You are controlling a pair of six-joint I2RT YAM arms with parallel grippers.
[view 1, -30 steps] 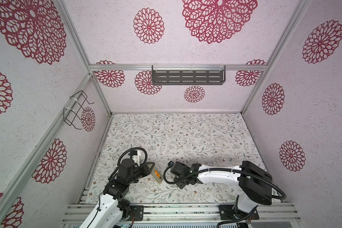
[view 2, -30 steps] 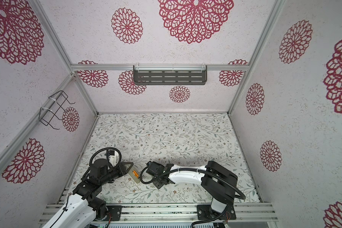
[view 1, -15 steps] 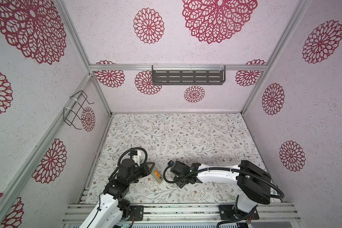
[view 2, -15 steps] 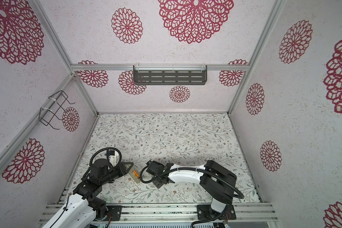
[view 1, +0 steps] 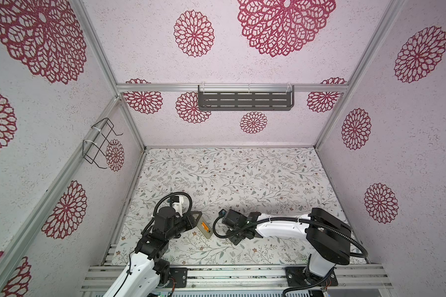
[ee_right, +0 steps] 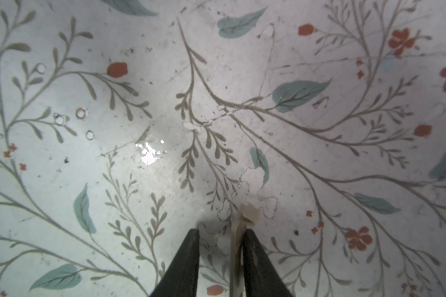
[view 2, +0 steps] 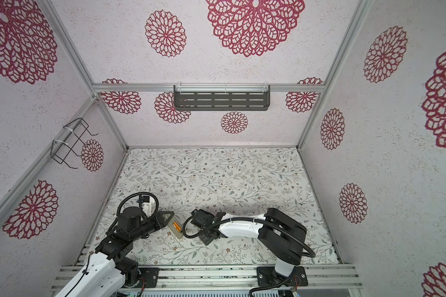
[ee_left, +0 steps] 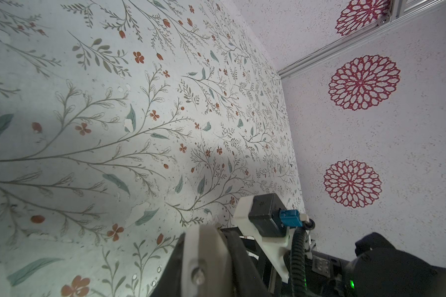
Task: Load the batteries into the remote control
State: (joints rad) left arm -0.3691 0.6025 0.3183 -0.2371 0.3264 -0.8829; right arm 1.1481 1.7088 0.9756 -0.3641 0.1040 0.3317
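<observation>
Now left jaws clenched on remote control (view 1: 206, 232); right jaws parted, nearby.

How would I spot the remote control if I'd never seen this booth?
Find the floral table, then the gap near its front edge between the left arm and right arm. There, at the left arm's tip, is the remote control: a small beige bar, the only thing showing an orange battery.

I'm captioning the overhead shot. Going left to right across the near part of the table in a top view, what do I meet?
left arm → remote → right arm
</observation>
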